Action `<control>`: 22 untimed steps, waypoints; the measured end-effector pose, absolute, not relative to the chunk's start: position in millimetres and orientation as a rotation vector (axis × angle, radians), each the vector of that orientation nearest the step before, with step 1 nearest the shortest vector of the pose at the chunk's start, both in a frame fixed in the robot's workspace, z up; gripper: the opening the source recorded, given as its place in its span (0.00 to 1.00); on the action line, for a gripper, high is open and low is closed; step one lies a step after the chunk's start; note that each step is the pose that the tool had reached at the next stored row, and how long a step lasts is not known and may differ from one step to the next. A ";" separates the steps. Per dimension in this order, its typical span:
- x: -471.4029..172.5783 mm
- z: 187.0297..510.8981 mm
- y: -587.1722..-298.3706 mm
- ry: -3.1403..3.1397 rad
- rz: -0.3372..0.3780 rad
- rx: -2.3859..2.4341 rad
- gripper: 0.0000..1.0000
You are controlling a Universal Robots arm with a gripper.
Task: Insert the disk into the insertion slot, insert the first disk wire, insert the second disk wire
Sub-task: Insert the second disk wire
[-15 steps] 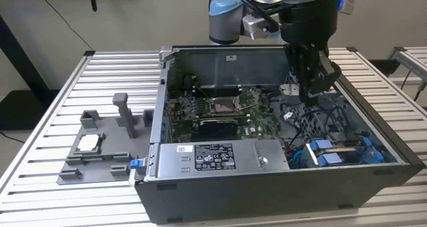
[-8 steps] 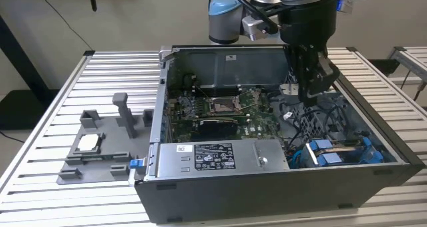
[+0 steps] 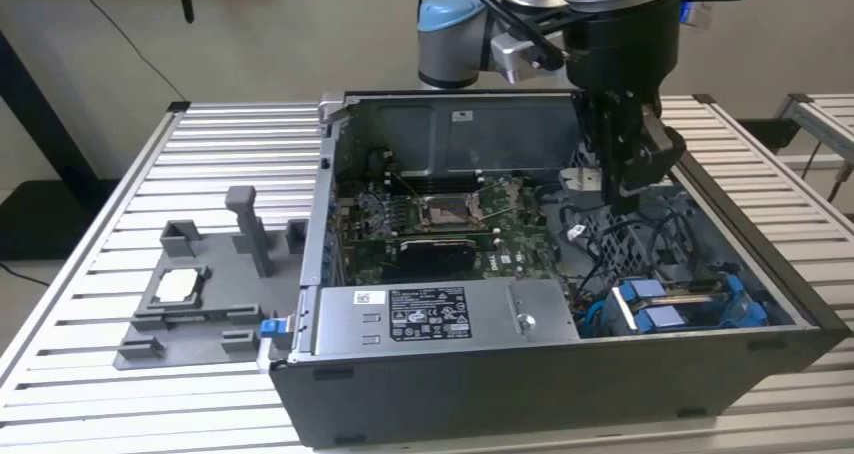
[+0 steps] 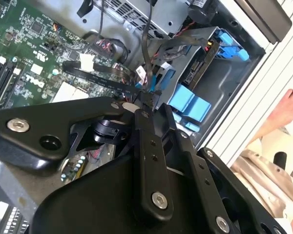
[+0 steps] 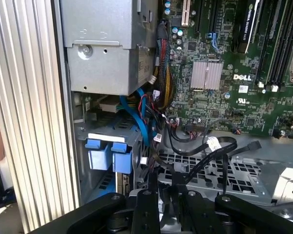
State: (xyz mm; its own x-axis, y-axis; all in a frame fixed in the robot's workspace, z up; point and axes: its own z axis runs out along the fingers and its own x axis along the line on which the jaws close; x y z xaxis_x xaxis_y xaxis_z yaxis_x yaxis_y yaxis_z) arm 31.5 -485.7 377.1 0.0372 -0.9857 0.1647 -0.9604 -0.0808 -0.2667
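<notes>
The gripper (image 4: 145,105) hangs inside the open computer case (image 3: 534,404), its tip at a black wire (image 4: 144,53). I cannot tell whether it is clamped on that wire or spread. From the exterior view's left come a grey fixture tray (image 3: 200,319) on the slatted table (image 3: 80,394), the power-supply box (image 3: 427,314) at the case front, and the motherboard (image 3: 441,224) behind it. At that view's right, the disk (image 3: 651,312) is seated in the insertion slot (image 3: 727,299).

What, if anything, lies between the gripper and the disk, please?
Loose black and blue cables lie between the gripper and the disk, which sits in the insertion slot at the case's corner.
</notes>
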 end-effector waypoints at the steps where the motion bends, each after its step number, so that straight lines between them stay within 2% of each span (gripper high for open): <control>1: 31.6 376.7 -485.7 2.072 -0.469 -2.201 0.27; 10: 31.6 375.4 -485.7 2.071 -0.468 -2.201 0.24; 11: 31.6 375.4 -485.7 2.071 -0.468 -2.200 0.18; 22: 32.0 375.1 -486.2 2.071 -0.467 -2.200 0.16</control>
State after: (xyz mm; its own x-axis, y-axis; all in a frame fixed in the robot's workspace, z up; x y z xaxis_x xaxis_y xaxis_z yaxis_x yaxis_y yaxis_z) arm 32.0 -486.2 375.1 0.0374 -0.9859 0.1629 -0.9603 -0.0806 -0.2670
